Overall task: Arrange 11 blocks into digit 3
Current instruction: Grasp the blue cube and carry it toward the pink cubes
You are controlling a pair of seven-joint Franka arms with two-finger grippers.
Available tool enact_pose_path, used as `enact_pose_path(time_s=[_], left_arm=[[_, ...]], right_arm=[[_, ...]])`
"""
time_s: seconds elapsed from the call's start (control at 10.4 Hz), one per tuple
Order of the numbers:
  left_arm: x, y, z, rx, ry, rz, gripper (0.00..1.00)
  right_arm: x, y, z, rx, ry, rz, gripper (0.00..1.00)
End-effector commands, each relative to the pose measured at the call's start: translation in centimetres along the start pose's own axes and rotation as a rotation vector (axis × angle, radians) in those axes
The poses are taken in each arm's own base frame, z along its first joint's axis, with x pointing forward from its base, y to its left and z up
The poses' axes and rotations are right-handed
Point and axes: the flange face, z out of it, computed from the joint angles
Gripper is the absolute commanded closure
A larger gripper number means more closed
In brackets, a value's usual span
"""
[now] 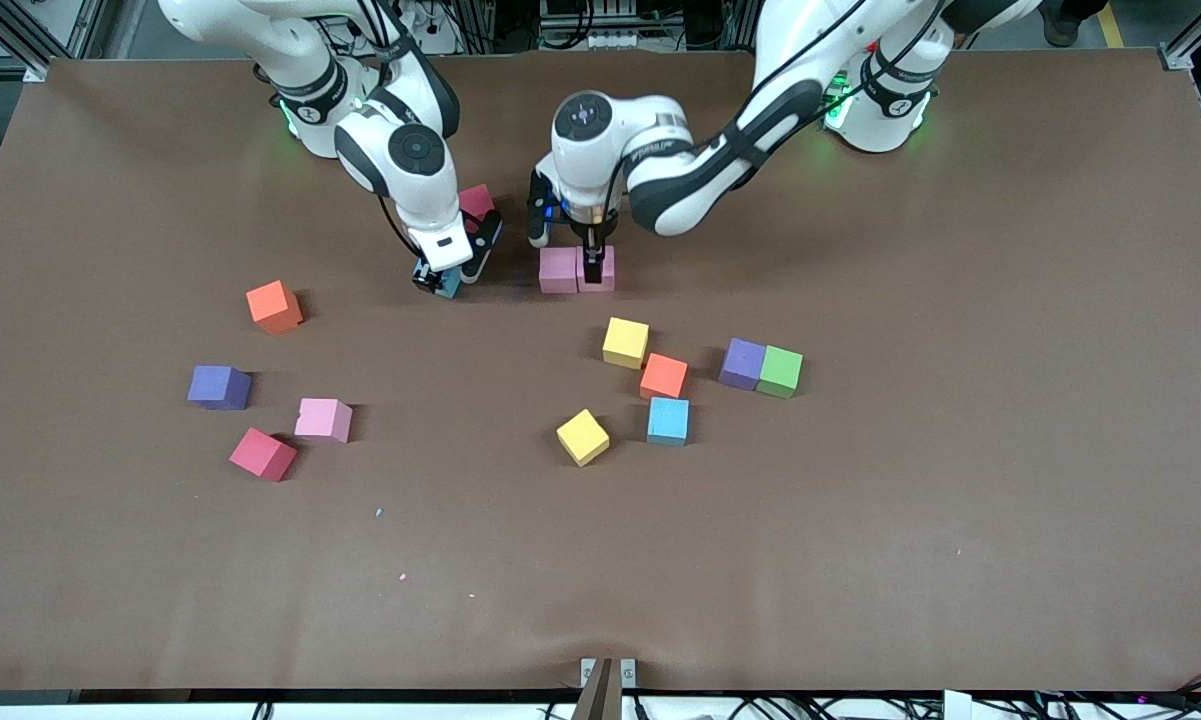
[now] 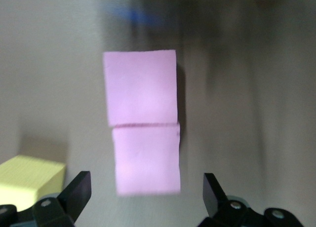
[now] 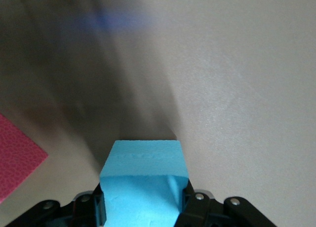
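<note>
Two pink blocks (image 1: 558,270) (image 1: 608,272) lie touching in a row near the robots' side of the table. My left gripper (image 1: 593,268) stands open over the one toward the left arm's end; its fingers are apart from that block (image 2: 146,160) on either side, with the other pink block (image 2: 139,88) beside it. My right gripper (image 1: 440,280) is shut on a light blue block (image 1: 449,288) (image 3: 143,187), low over the table beside the pink pair toward the right arm's end. A red block (image 1: 476,200) (image 3: 15,153) lies partly hidden by the right arm.
Loose blocks lie nearer the front camera: orange (image 1: 274,306), purple (image 1: 219,387), pink (image 1: 323,420), red (image 1: 263,454), yellow (image 1: 625,342) (image 2: 29,180), orange (image 1: 663,376), purple (image 1: 742,363) touching a green cube (image 1: 780,371), light blue (image 1: 667,420), yellow (image 1: 582,437).
</note>
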Motion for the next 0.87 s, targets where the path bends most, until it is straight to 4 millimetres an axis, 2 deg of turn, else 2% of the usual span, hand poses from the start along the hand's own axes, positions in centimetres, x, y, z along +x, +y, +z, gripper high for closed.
enact_pose_path(time_s=[0.0,0.1,0.29,0.48,0.58,0.67,0.77], left_arm=[[-3.1,-1.6,-4.8,-0.001,-0.048,-0.057,0.0],[-5.3,-4.1,-6.1,-0.003,-0.054,-0.109,0.0],[-9.9,-9.5,-7.3,-0.036,-0.031,-0.238,0.0],[-11.5,-12.7,-8.3,-0.035,-0.001,-0.303,0.0],[-11.6,-12.9,-8.0,-0.04,-0.003,-0.314,0.0],[-13.2,-14.4,-6.8,-0.045,-0.024,-0.355,0.0],[-15.5,-17.1,-6.5,-0.039,-0.028,-0.416,0.0]], right_arm=[[1.3,-0.1,-1.6,-0.031,-0.001,-0.046,0.85],[2.2,-0.3,-2.0,-0.04,0.008,-0.057,0.85],[4.8,-1.0,-2.0,-0.053,0.015,-0.094,0.85],[7.2,-3.0,-2.0,-0.066,0.02,-0.139,0.85],[7.9,-4.3,-1.7,-0.069,0.021,-0.168,0.85],[8.6,-5.6,-1.4,-0.074,0.019,-0.203,0.85],[9.2,-6.6,-1.4,-0.081,0.02,-0.228,0.86]])
